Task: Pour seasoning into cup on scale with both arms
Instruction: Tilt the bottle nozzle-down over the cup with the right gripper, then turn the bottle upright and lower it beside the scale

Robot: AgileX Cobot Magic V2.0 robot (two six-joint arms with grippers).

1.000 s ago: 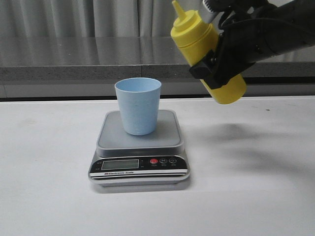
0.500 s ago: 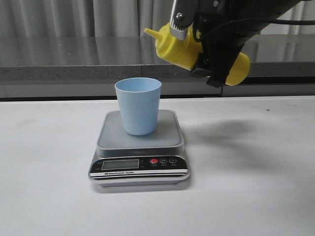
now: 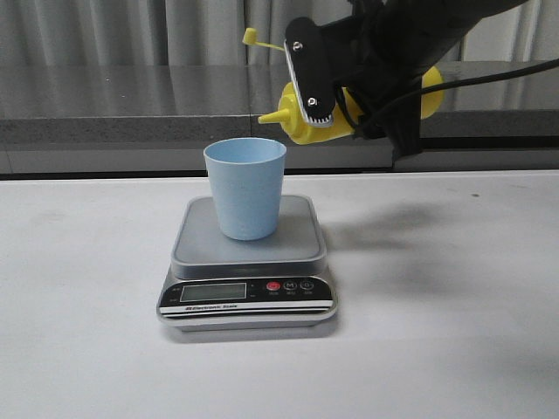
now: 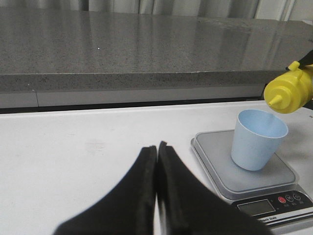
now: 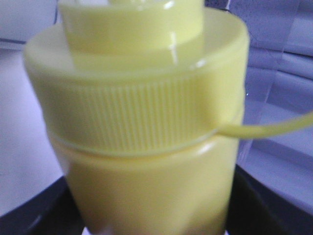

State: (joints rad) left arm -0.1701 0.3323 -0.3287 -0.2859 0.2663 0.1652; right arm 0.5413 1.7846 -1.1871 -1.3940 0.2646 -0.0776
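The seasoning bottle (image 3: pixel 300 127) lies almost level in the air, nozzle pointing left and slightly down, just above the right side of the cup's rim. Its small cap (image 3: pixel 251 36) sticks up on its tether. My right gripper (image 3: pixel 349 98) is shut on the bottle's body. In the right wrist view the bottle (image 5: pixel 146 122) fills the picture between the dark fingers (image 5: pixel 29 213). The light blue cup (image 3: pixel 245 188) stands upright on the scale (image 3: pixel 297 249). My left gripper (image 4: pixel 157 148) is shut on nothing, high over the table to the left of the scale (image 4: pixel 217 159) and cup (image 4: pixel 258 139).
A white table (image 3: pixel 454 332) carries the scale. Behind it runs a grey stone ledge (image 3: pixel 105 105) with a dark gap beneath and curtains above. The right arm's black housing and cables (image 3: pixel 410 35) hang over the table's back right.
The right arm has tipped the bottle from leaning upright to nearly level and carried it left toward the cup. The tethered cap has swung out. Cup and scale have not moved.
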